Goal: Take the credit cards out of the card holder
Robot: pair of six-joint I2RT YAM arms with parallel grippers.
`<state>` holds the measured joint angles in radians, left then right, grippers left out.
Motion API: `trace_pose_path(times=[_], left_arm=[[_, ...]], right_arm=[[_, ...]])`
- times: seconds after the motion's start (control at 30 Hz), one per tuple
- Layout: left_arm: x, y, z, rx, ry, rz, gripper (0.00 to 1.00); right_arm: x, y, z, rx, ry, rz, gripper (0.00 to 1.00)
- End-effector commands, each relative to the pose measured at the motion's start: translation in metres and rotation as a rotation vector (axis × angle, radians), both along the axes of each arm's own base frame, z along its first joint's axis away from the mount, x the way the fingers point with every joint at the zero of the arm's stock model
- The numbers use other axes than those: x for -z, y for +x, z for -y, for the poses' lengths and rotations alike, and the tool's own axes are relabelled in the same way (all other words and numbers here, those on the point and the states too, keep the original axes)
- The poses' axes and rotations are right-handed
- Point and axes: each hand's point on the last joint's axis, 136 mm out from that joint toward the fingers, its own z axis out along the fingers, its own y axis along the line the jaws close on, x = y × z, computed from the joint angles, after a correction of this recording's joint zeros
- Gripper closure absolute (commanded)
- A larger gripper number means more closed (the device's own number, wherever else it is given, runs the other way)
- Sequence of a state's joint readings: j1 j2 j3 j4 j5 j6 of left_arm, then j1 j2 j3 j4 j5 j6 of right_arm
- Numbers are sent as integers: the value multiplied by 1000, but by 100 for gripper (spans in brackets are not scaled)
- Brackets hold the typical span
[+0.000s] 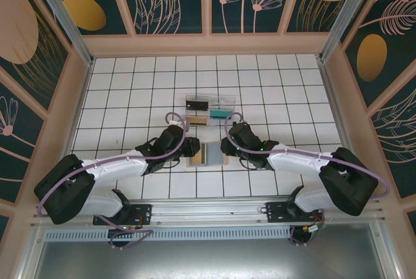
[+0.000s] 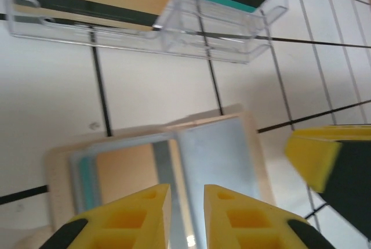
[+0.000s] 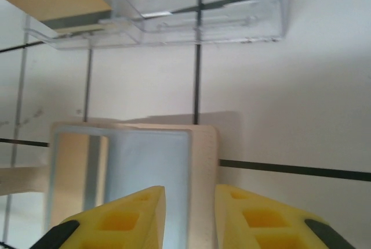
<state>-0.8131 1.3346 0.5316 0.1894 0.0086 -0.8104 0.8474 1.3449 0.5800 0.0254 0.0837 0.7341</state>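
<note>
Card holder lies open on the table; I see left gripper jaws narrow over its slots, right gripper jaws narrow astride its right edge, presumably to steady it, grip unconfirmed.

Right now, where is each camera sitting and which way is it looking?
Top external: above and behind the arms, facing down on the tiled table; both arms show, left gripper and right gripper at the card holder.
Left wrist: on the left arm, looking forward and down past its yellow fingers.
Right wrist: on the right arm, likewise, past its own fingers.
Shared: both wrist views catch the card holder and clear tray.
</note>
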Motion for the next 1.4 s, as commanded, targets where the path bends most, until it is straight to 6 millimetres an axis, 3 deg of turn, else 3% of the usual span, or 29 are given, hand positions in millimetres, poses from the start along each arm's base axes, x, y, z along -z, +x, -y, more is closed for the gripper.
trace_pose_path(times=[0.0,0.23,0.5,0.93,1.37], left_arm=[[22,-1,-12,-1,80,-25,79],[34,-3,-11,6,79,-51,81],[50,-11,-19,-23,90,-98,81],[63,-18,-21,-34,78,-151,82],[66,-22,-19,-27,63,-166,87]], right_arm=[[-21,-1,-23,-62,60,25,74],[-18,-10,-57,-130,187,-39,84],[-3,-16,-74,-159,249,-113,88],[28,-21,-81,-159,247,-201,87],[28,-23,-86,-172,279,-213,82]])
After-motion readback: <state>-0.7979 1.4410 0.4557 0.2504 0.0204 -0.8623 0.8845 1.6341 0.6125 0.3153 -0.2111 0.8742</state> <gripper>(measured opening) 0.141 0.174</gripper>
